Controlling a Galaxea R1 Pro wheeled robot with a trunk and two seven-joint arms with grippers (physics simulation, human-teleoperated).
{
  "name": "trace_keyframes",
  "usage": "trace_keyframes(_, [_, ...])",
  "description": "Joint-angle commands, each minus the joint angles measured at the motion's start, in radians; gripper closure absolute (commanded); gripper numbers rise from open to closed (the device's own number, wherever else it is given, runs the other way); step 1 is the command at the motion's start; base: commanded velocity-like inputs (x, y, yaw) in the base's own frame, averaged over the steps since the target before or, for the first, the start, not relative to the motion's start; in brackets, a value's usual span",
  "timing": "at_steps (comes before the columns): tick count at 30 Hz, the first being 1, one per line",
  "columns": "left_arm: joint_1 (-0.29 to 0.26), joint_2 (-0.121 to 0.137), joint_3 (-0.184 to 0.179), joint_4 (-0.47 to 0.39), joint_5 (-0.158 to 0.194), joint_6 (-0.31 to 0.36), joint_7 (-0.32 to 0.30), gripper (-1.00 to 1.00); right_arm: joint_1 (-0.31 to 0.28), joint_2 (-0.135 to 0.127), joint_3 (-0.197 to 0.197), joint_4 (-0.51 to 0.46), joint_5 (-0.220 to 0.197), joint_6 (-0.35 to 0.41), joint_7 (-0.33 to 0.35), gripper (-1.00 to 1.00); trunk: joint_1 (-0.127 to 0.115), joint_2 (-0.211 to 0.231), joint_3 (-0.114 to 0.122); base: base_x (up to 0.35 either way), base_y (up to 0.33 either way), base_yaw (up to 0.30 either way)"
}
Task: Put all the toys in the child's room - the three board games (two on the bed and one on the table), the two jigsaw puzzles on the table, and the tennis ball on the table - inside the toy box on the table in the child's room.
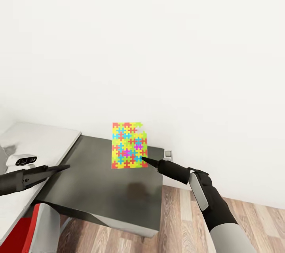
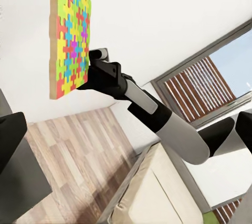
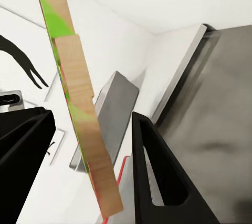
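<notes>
My right end effector (image 1: 145, 160) is clamped on the jigsaw puzzle (image 1: 130, 145) at its lower right corner. The puzzle is off the desk (image 1: 99, 189), held upright in the air over the dark grey section, printed face toward my head camera, white wall behind it.

Right wrist view: puzzle edge-on (image 3: 79, 103), plain wood-coloured back and side with green showing, sitting between my two black fingers (image 3: 157, 176). The fingers look spread wider than the sheet from that angle, so I can't see the contact there. Left wrist view shows the grip better: right end effector (image 2: 90, 71) pinching the sheet's edge, puzzle (image 2: 71, 29) hanging vertical with its coloured face visible.

Top right corner of the puzzle has a notch with a piece or two missing or offset.

Left end effector (image 1: 59, 168) is near the left edge of the dark desk section, pointing toward the puzzle but well apart from it. Holding nothing. Fingers look close together in the head view, can't tell for sure.

Lighter grey desk top (image 1: 43, 138) is to my left, stepped above the dark section. Wood-plank floor (image 1: 186, 221) lies to the right of the desk.
</notes>
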Motion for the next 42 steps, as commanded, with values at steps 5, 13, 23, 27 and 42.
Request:
trace_keyframes(5, [-0.001,0.001,0.000,-0.001,0.000,0.011,-0.004,-1.00,-0.001,0.000,-0.001,0.000,-0.004,0.006,0.000,1.00,0.001,-0.002,0.006,-0.010,0.000,0.174])
trace_keyframes(13, [-0.001,0.001,0.001,-0.001,0.000,0.011,-0.004,-1.00,-0.001,0.000,-0.001,0.000,-0.004,0.006,-0.001,1.00,0.001,-0.002,0.017,-0.001,0.000,0.192])
trace_keyframes(23, [-0.001,0.001,0.004,-0.005,0.000,0.011,-0.004,-1.00,-0.001,0.000,-0.001,0.001,-0.004,0.006,-0.003,1.00,0.001,-0.002,0.032,0.000,0.000,0.194])
trace_keyframes(27, [-0.001,0.007,0.013,-0.020,0.001,0.011,-0.004,-1.00,-0.001,0.000,0.000,0.001,-0.004,0.006,-0.002,1.00,0.001,-0.002,0.037,0.000,0.000,0.194])
trace_keyframes(42, [-0.043,0.124,0.040,-0.025,0.007,0.025,-0.004,-1.00,-0.001,0.000,-0.001,0.001,-0.004,0.006,-0.003,1.00,0.001,-0.002,0.059,0.000,0.000,0.194])
